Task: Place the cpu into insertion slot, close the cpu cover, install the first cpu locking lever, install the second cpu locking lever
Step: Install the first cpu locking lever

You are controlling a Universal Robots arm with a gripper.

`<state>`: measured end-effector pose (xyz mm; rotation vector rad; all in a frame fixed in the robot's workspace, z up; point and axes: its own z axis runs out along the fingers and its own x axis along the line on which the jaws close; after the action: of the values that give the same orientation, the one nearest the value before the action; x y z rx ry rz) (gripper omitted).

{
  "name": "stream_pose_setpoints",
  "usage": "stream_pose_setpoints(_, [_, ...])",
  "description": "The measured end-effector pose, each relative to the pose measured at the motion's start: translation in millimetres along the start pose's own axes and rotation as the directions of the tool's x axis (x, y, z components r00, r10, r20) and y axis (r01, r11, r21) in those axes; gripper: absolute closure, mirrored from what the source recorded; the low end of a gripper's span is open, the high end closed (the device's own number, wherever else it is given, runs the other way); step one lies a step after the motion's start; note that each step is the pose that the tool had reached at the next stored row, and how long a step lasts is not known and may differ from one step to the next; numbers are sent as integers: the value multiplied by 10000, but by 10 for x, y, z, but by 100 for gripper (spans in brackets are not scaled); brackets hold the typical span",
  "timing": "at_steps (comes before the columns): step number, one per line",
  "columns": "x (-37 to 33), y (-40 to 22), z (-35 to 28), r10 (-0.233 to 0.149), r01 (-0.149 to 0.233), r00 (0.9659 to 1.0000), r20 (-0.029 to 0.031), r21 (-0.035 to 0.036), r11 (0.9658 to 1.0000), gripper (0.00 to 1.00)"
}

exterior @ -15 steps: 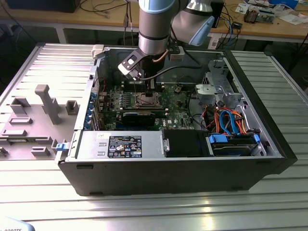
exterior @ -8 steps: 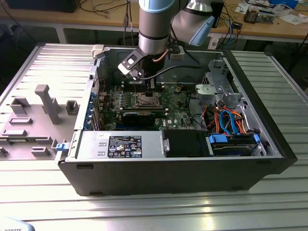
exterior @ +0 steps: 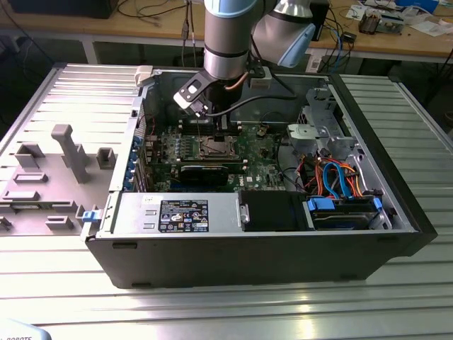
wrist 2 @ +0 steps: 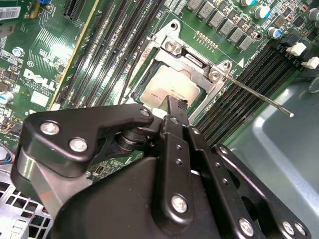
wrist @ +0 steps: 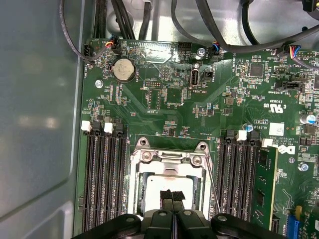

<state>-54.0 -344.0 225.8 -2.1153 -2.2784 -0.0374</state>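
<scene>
Cpu [wrist: 167, 183] lies flat in the slot [wrist: 133, 199], cover [wrist: 172, 167] down around it; likely light, stiff, fragile underneath (edges are the safe hold). Gripper [wrist: 173, 195] hangs just above the slot, fingertips [wrist: 167, 195] pinched together with nothing between them.

Long black memory slots [wrist: 102, 184] flank the black gripper [wrist: 173, 195] on both sides; a thin silvery locking lever rod [wrist 2: 259, 96] juts out just beside it.

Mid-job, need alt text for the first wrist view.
The shut gripper hangs over the cpu, which is framed by the cpu cover on a green motherboard. Memory slots flank it, and a thin lever rod runs along one side.
</scene>
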Motion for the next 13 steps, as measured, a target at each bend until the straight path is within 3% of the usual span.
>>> stream_pose_setpoints(13, [0,15,-9,2,-2,10000,-1,40,10000,89])
